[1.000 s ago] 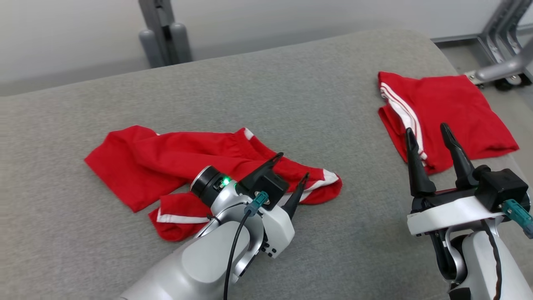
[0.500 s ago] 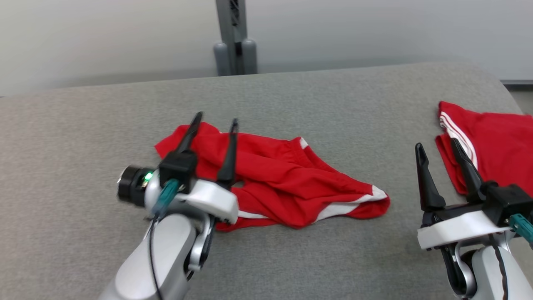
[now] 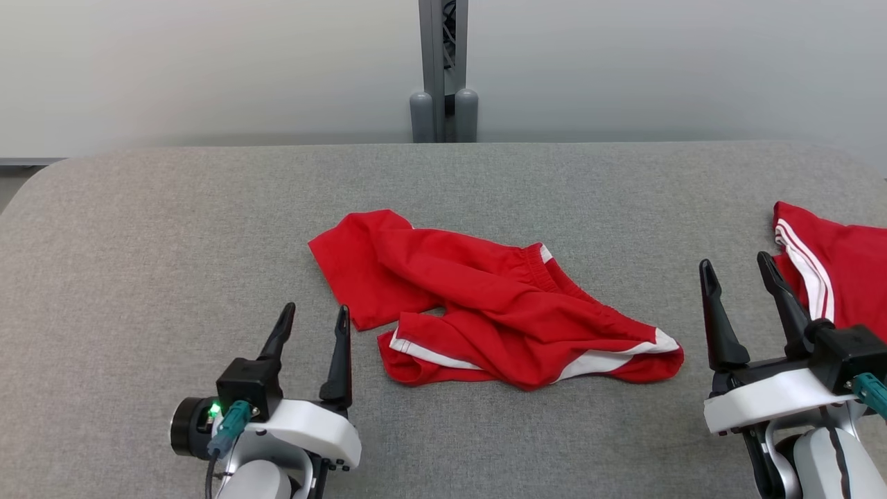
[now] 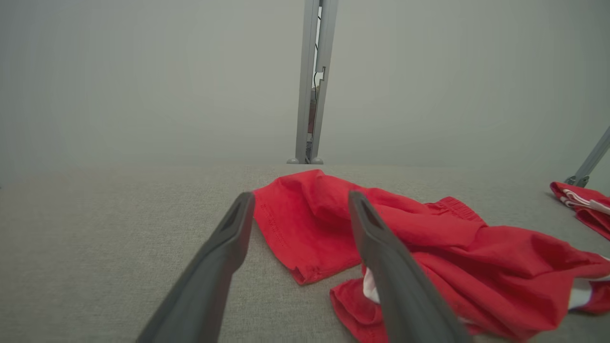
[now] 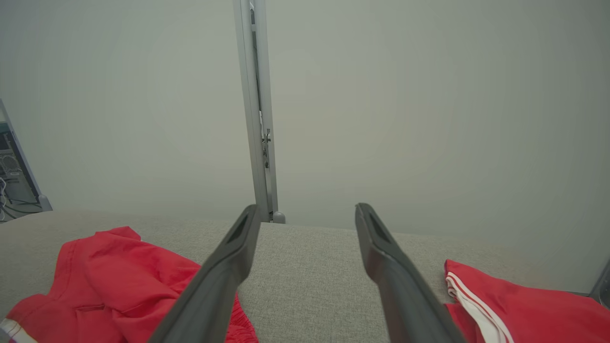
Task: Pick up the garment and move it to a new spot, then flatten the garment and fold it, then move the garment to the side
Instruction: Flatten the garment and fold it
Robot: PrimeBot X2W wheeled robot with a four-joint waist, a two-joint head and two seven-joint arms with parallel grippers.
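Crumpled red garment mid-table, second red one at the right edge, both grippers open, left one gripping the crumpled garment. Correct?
One error: the left gripper grips nothing. The head view shows it open and empty, just left of the crumpled red garment's near corner. The rest holds: the second red garment lies at the table's right edge, and the right gripper is open.

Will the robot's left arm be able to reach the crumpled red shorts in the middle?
Probably yes. The left tool is open and empty, close beside the crumpled red shorts on the grey surface, and nothing lies between them.
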